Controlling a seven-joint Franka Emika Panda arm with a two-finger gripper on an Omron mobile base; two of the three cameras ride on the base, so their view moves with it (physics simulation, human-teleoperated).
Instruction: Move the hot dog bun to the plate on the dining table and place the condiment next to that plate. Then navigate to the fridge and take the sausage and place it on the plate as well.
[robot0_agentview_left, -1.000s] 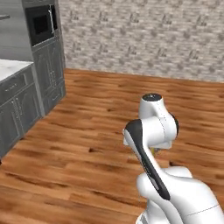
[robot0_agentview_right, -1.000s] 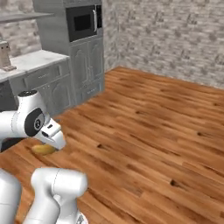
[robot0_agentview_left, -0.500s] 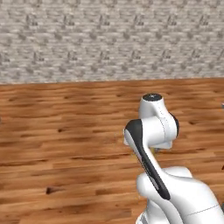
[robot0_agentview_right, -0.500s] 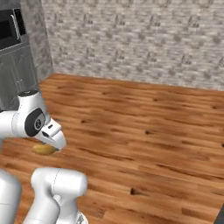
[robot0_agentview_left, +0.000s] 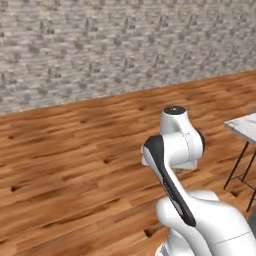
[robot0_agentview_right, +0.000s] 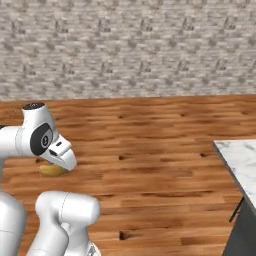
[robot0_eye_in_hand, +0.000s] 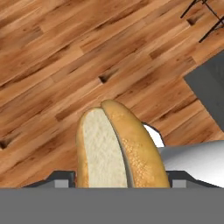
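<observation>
Base has swung: grey cabinets gone from view, white marble dining table (robot0_agentview_right: 239, 155) corner now showing far right. My fingers stay clamped on the tan split hot dog bun (robot0_eye_in_hand: 118, 146), carried low over wood floor (robot0_agentview_left: 75, 150); delivery leg under way.

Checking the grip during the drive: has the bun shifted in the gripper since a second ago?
No. The hot dog bun sits under the same arm link; only the background swung.

I count one hot dog bun (robot0_eye_in_hand: 118, 148) in front of me, one marble worktop (robot0_agentview_right: 240, 157) corner, one wooden floor (robot0_agentview_left: 75, 150), and one stone wall (robot0_agentview_right: 125, 45) behind it all.
</observation>
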